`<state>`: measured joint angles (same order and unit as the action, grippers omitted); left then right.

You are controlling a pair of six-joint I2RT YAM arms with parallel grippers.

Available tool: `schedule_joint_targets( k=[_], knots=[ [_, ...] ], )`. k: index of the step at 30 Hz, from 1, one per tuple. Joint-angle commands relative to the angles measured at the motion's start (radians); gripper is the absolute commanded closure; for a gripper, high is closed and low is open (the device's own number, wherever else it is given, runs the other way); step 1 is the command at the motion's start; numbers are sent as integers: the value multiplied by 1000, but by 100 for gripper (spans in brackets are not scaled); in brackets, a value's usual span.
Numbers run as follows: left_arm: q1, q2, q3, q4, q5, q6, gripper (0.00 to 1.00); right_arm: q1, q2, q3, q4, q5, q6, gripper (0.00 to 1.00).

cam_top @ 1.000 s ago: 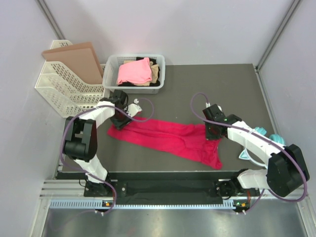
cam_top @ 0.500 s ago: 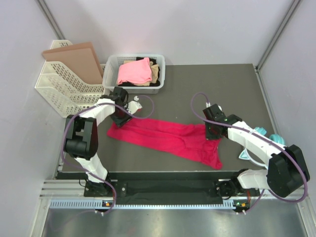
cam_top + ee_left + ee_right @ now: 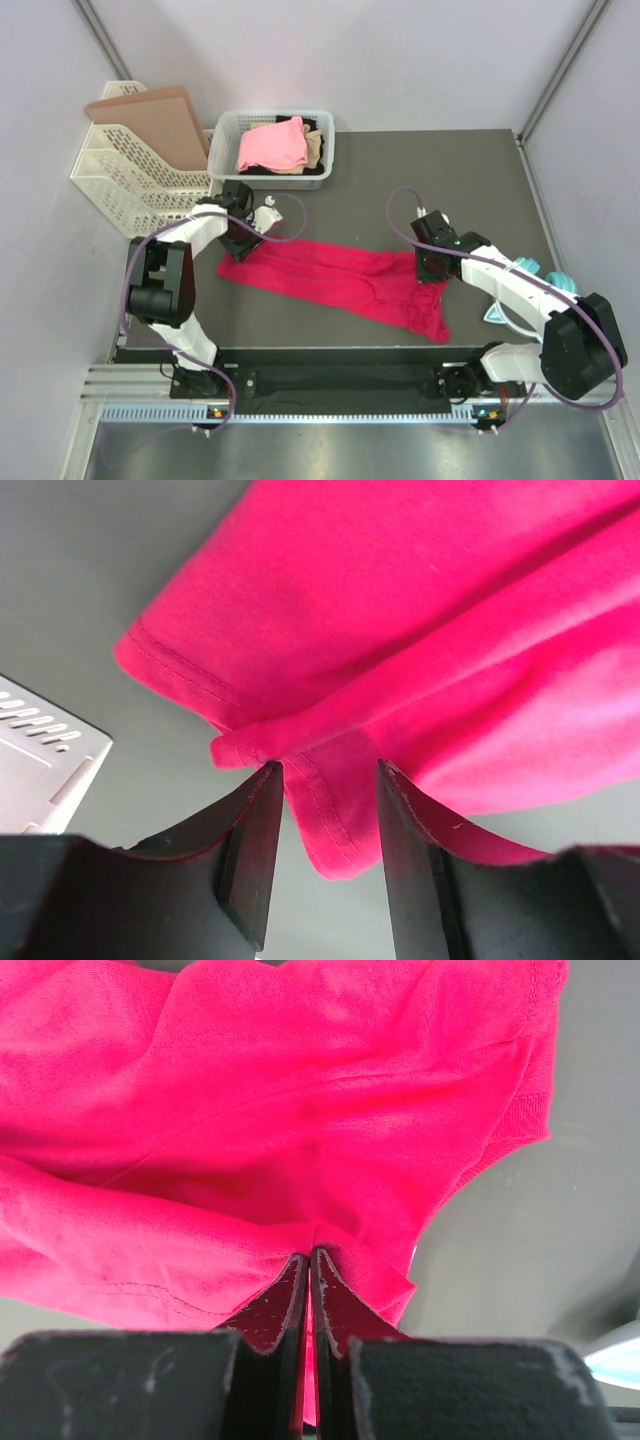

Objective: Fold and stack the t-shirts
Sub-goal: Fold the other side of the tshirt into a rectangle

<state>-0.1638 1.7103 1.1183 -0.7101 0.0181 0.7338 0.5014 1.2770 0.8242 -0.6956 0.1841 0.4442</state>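
Note:
A crimson-magenta t-shirt [image 3: 350,280] lies stretched out in a long band across the dark table. My left gripper [image 3: 243,243] hovers at its left end, open, with a hemmed corner of the crimson-magenta t-shirt [image 3: 330,820] lying loose between the fingers [image 3: 255,850]. My right gripper [image 3: 432,275] is at the right end, shut on a fold of the crimson-magenta t-shirt [image 3: 300,1160]. A light pink t-shirt [image 3: 270,148] lies on top of a tan one [image 3: 316,150] and a black one [image 3: 312,126] in the white basket [image 3: 222,135].
A white mesh file rack [image 3: 120,185] holding a brown board [image 3: 150,120] stands at the back left, close behind my left arm. A teal object [image 3: 555,280] lies at the table's right edge by my right arm. Grey walls enclose the table.
My left wrist has shifted slightly back toward the basket, jaws still open. The crimson shirt and my right arm have not moved.

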Motion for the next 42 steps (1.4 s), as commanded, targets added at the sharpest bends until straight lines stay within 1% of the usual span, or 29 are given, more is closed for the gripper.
schedule_joint_targets(
  k=[1, 5, 7, 10, 12, 15, 17, 18, 19, 20, 21, 22, 23, 24, 25, 27, 29, 30, 31, 33, 34, 36, 38, 39, 40, 42],
  knots=[
    [7, 23, 12, 110, -6, -40, 53, -18, -33, 12, 19, 9, -15, 100],
    [7, 74, 73, 127, -9, -59, 53, -26, -30, 27, 15, 17, -18, 100],
    [7, 95, 110, 130, -49, -66, 53, -35, -13, 36, 19, 21, -18, 100],
    [9, 100, 139, 129, -58, -91, 53, -46, 22, 50, 36, 21, -22, 100],
    [7, 89, 133, 117, -52, -106, 53, -60, 45, 59, 48, 23, -24, 100],
    [7, 22, 63, 123, -30, -120, 53, -76, 94, 85, 73, 29, -28, 100],
    [4, -52, -18, 127, -24, -125, 53, -87, 137, 121, 79, 37, -35, 100],
    [3, -79, -47, 126, 8, -123, 53, -89, 153, 137, 76, 50, -38, 99],
    [1, -139, -107, 129, 13, -119, 52, -92, 178, 170, 76, 52, -44, 97],
    [-3, -168, -135, 127, 23, -116, 52, -90, 194, 187, 67, 55, -50, 92],
    [-8, -196, -161, 124, 38, -113, 52, -92, 209, 203, 61, 60, -53, 71],
    [-9, -245, -213, 127, 42, -106, 51, -92, 232, 232, 54, 60, -55, 58],
    [-13, -267, -235, 139, 43, -105, 51, -92, 243, 245, 39, 52, -58, 47],
    [-13, -282, -256, 146, 40, -100, 51, -93, 251, 256, 33, 54, -58, 32],
    [-13, -299, -293, 153, 39, -94, 51, -93, 255, 266, 27, 55, -58, 26],
    [-13, -302, -327, 187, 19, -86, 51, -93, 246, 274, -1, 93, -47, 18],
    [-11, -288, -360, 211, -9, -79, 51, -93, 200, 283, -18, 109, -33, 18],
    [-10, -282, -368, 230, -10, -74, 52, -93, 174, 285, -33, 106, -27, 21],
    [-8, -273, -377, 238, -47, -67, 52, -92, 118, 280, -36, 91, -22, 23],
    [-5, -264, -382, 261, -61, -60, 52, -87, 56, 267, -47, 11, -3, 26],
    [4, -255, -382, 265, -64, -53, 52, -81, -2, 241, -45, -18, 7, 27],
    [17, -245, -384, 274, -61, -45, 52, -57, -51, 202, -41, -110, 36, 28],
    [44, -229, -391, 284, -53, -37, 52, -46, -105, 136, -30, -167, 74, 28],
    [53, -224, -394, 284, -49, -33, 53, -43, -125, 107, -15, -231, 86, 28],
    [73, -218, -402, 290, -50, -27, 53, -43, -161, 54, 7, -247, 114, 28],
    [95, -218, -410, 290, -47, -19, 53, -41, -189, -2, 36, -281, 134, 29]
  ],
)
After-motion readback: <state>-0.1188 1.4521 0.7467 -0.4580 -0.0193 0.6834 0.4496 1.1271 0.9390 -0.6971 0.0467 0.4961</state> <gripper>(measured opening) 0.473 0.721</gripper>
